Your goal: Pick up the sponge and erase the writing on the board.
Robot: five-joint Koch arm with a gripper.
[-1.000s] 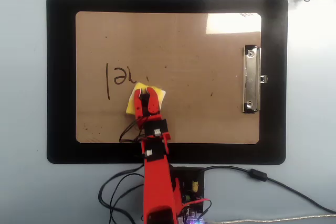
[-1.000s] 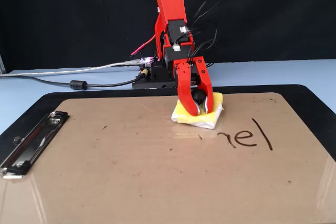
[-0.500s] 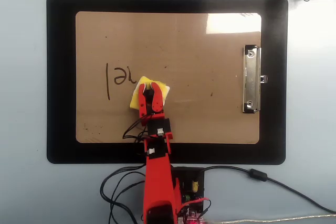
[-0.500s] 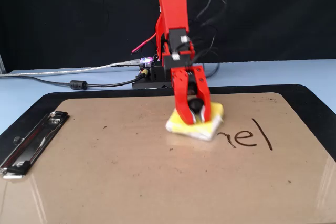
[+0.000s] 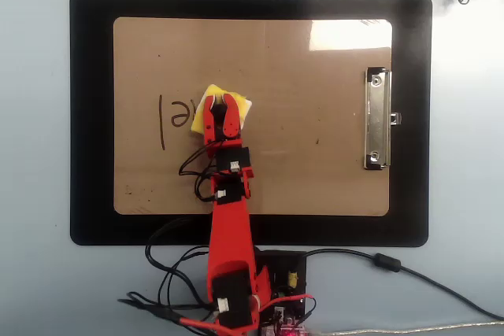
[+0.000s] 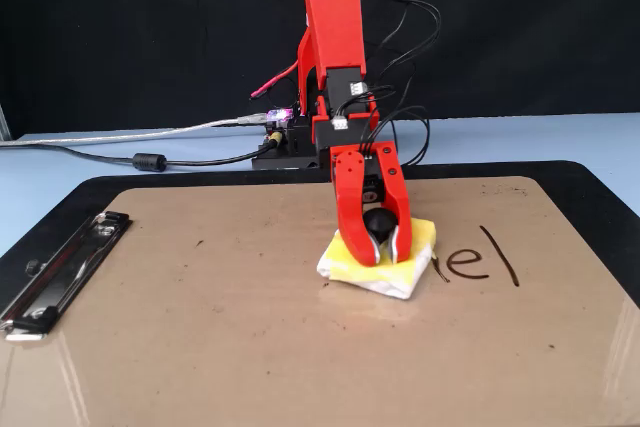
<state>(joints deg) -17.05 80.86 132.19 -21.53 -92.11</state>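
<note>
Overhead view, read from its left edge: the black mat [image 5: 90,116] lies on the pale table [image 5: 35,155], and on it rests the board [image 5: 315,171]. The first marks met are what is left of the writing [image 5: 175,120], a long stroke and a couple of looped letters. Touching their right end is the sponge [image 5: 236,105], flat on the board, with the red tool [image 5: 220,105] clenched on its dark centre knob. Right of the sponge the board reads bare apart from small specks, up to the silver clip [image 5: 377,119] on the right short edge.

The fixed view, facing the arm, mirrors this: the clip [image 6: 60,269] sits left, then clean board [image 6: 200,347], the sponge [image 6: 350,269] under the tool [image 6: 378,247], and the writing [image 6: 480,259] on the right. Judging by this, the pick-up is done and most of the word is gone; the last few letters beside the sponge remain to be wiped.
</note>
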